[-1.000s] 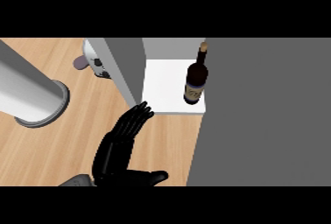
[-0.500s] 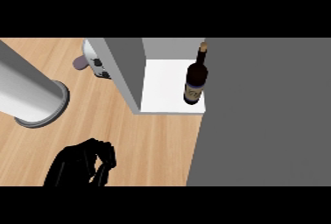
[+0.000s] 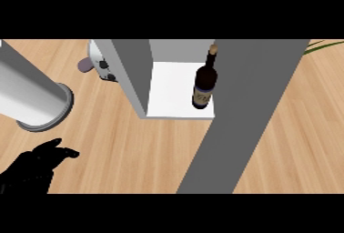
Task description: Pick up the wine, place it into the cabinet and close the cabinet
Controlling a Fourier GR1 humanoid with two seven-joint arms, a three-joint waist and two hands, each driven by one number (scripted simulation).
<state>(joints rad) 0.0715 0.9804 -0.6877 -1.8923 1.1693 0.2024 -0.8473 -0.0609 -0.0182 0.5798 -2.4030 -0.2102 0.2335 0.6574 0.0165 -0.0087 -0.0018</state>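
The hand [image 3: 33, 169], curled on nothing, sits low left, bare counter [image 3: 134, 150] between it and the open cabinet [image 3: 132, 73] with the wine [image 3: 205, 86].

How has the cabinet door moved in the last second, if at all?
Yes. The cabinet door swung left toward the white shelf: it filled the view's right side, now counter shows beyond it.

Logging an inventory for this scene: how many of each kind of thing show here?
wine bottle: 1
cabinet: 1
grey cylinder: 1
small object behind the cabinet, partly hidden: 1
plant at the edge: 1
left hand: 1
Total: 6
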